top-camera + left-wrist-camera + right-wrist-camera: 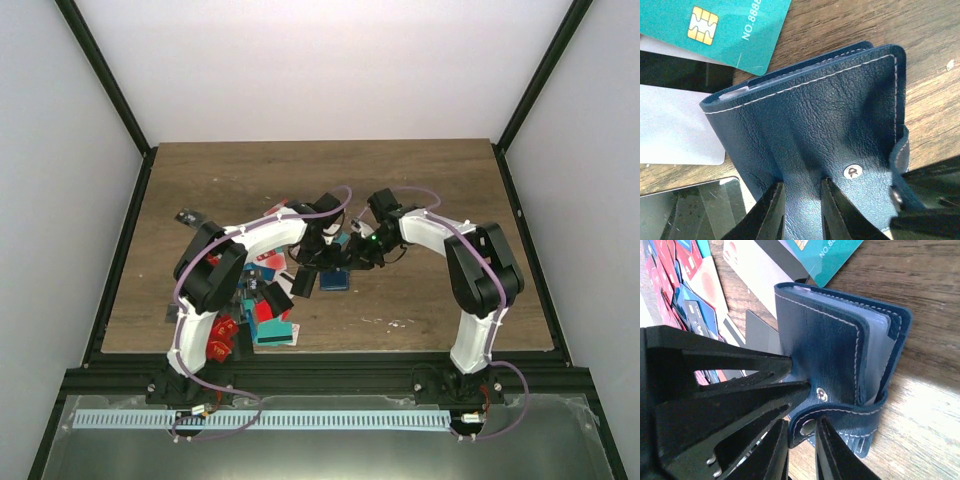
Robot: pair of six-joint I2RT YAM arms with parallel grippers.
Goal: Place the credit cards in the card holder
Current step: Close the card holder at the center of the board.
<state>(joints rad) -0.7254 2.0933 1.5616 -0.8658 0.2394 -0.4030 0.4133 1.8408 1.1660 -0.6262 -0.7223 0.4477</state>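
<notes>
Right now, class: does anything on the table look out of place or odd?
Yes. On the card holder the clasp strap hangs unsnapped, between the right tool's still-open fingers. The credit cards lie in a jumbled, overlapping heap by the left arm.

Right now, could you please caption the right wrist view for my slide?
The left hand grips the blue card holder as the right hand closes on its strap; loose credit cards lie beside it.

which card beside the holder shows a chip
The teal card, beside the blue card holder: its gold chip faces up. The white card nearby shows a black stripe, the glossy dark card a plain face.
</notes>
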